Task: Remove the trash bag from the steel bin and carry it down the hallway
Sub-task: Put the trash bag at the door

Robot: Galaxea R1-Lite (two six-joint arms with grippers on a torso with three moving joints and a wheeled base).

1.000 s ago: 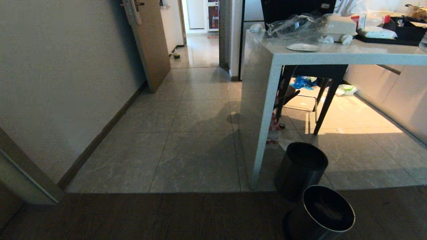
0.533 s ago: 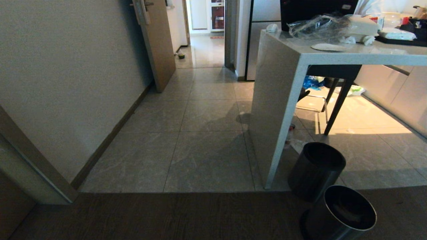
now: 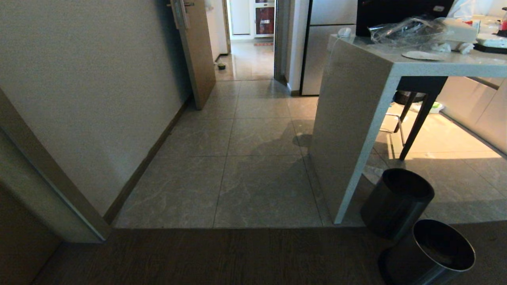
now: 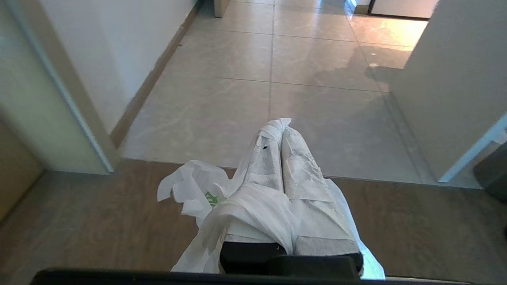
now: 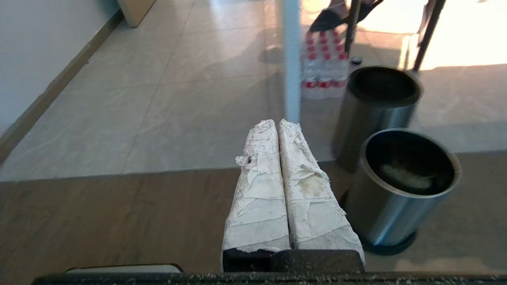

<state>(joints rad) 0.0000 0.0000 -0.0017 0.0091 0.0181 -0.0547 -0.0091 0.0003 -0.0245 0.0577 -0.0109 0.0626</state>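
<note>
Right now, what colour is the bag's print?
Green on the white trash bag; left wrist view shows it best.

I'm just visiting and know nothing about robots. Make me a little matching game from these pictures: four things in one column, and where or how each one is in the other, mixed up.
Things:
1. trash bag
2. steel bin
3. dark bin
4. right gripper

Places or states:
A. on the tiles, beside the counter
B. shut, holding nothing
C. on the wood floor, the nearer of the two bins
D. hanging from the shut left gripper

Pairs: 1-D, 2-C, 3-A, 4-B
</note>
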